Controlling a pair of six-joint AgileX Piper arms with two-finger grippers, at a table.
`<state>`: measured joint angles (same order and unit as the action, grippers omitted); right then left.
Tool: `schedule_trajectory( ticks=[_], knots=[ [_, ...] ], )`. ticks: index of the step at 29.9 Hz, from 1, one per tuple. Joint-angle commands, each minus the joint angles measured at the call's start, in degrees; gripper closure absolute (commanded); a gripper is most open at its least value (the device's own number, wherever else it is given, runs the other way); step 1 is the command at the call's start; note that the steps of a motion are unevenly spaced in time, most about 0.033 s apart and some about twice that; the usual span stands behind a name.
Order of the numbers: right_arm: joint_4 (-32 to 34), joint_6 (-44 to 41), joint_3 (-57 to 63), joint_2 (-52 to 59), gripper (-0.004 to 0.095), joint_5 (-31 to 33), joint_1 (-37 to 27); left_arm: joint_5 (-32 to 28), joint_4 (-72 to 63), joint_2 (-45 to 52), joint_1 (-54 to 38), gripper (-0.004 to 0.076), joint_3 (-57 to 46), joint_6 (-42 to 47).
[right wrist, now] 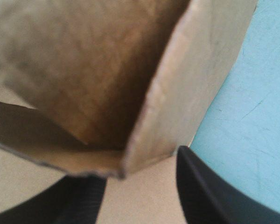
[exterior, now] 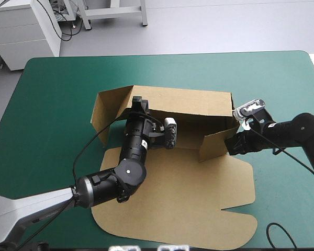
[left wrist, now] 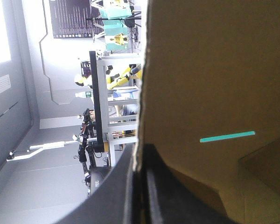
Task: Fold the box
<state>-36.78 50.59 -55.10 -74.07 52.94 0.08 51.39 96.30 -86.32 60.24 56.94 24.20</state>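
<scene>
Cover (exterior: pixel 57 78): teal-green, fills most of the high view; the box sits on it.
Box (exterior: pixel 188 104): brown, centre of the frame, part folded, 3 walls up and open on top.
Left wall (exterior: pixel 101 112): upright at centre left, angled outward from the back corner.
Left gripper (exterior: pixel 138 101): at the top edge of the back wall, near its left end; the arm comes in from the lower left and crosses the lid and the box floor.
Left fingers (left wrist: pixel 177 186): all but closed in the left wrist view, 1 on each side of the board's edge (left wrist: pixel 139 154), pinching it.
Back wall (exterior: pixel 199 99): upright, runs across the upper centre.
Slot (left wrist: pixel 228 136): a thin cut in the board ahead of the left gripper, teal-green showing through.
Inside the box: only the left arm's wrist, over the floor.
Lid (exterior: pixel 188 204): flat on the cover, lower centre to lower right, rounded corners.
Flap (exterior: pixel 217 146): short wall piece at centre right, standing, bent inward from the right corner.
Right gripper (exterior: pixel 232 145): at the flap's outer end, arm from the right edge.
Right fingers (right wrist: pixel 214 191): stand apart; the box corner (right wrist: pixel 144 130) is just ahead, over the gap, not clamped.
</scene>
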Motion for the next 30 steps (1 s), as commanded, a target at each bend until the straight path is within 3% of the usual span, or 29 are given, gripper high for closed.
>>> schedule_trajectory(
  ticks=[1, 3, 10, 17, 23, 30],
  knots=[
    [-2.5, 1.0, -1.3, 1.8, 0.0168, -0.6, -0.3, 1.8, 7.8, 2.1, 0.1, 0.0731, 1.8, 0.9],
    [-2.5, 1.3, -1.3, 1.8, 0.0094, -0.7, -0.3, 1.8, 7.8, 2.1, 0.1, 0.0731, 1.8, 0.9],
    [-3.5, 0.8, -1.1, 1.8, 0.0102, -5.3, -0.3, 1.8, 7.8, 2.1, 0.1, 0.0731, 1.8, 0.9],
    [-14.6, 4.0, 4.8, 2.0, 0.0102, -9.2, -0.3, 1.8, 7.8, 2.1, 0.1, 0.0731, 1.8, 0.9],
    [-26.9, 14.3, 11.4, 5.2, 0.0113, -15.2, -0.2, 1.8, 8.0, 2.1, 0.1, 0.0731, 1.8, 1.8],
    [-28.1, 15.9, 14.4, 9.0, 0.0171, -24.5, 4.7, 1.8, 8.0, 2.1, 0.1, 0.0731, 1.8, 1.8]
  ],
)
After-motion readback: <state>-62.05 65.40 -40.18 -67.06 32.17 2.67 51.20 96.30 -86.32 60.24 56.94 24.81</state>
